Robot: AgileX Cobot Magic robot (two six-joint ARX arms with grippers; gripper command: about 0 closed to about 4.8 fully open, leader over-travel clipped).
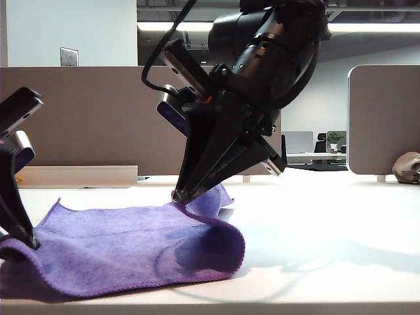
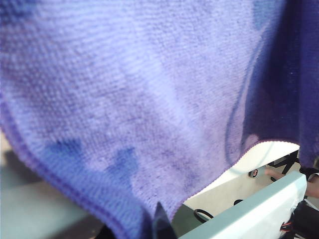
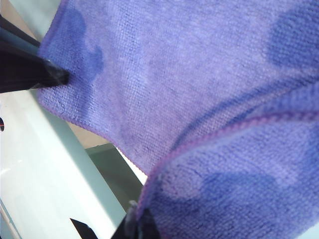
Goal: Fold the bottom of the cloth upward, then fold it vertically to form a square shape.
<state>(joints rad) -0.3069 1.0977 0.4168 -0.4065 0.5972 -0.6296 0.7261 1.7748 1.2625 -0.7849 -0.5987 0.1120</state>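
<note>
The limp, light purple towel [image 1: 131,246] sagged between pinched hems: right gripper [image 1: 178,195] clamped on its corner, left gripper [image 1: 27,241] seemingly closing on its edge

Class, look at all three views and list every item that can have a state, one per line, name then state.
cloth: partly folded, near edge lifted off the table and curled over, both near corners held.
right gripper: shut on a cloth corner, pointing down, carried over the cloth.
left gripper: low at the left, pinching the other corner; nearly shut; whether it is still closing cannot be told.
brown-grey lump: resting at the far right, untouched.
</note>
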